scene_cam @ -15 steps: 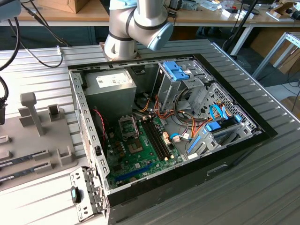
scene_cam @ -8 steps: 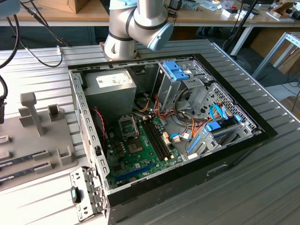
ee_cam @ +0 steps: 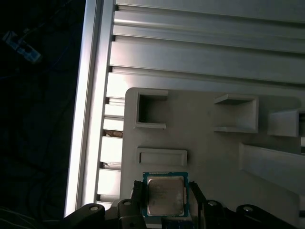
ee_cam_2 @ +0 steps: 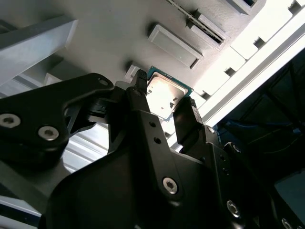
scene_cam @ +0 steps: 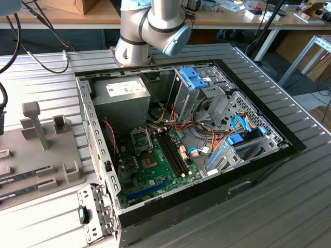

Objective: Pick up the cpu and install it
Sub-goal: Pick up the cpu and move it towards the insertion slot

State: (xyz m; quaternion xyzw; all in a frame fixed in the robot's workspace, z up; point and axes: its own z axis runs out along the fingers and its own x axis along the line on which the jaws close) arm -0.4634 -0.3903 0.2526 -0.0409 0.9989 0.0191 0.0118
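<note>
While the open case (scene_cam: 97,135) holds a motherboard (scene_cam: 155,173), the gripper's (ee_cam_2: 165,90) jaws clamp the cpu (ee_cam: 165,195) over the grey tray (ee_cam: 214,152).

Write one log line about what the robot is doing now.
gripper: shut on cpu | cpu: flat, silver side showing, at grey tray | install: not yet done

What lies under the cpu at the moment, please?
The grey holder tray spreads out around the cpu; the spot directly beneath is covered by the chip itself.
</note>
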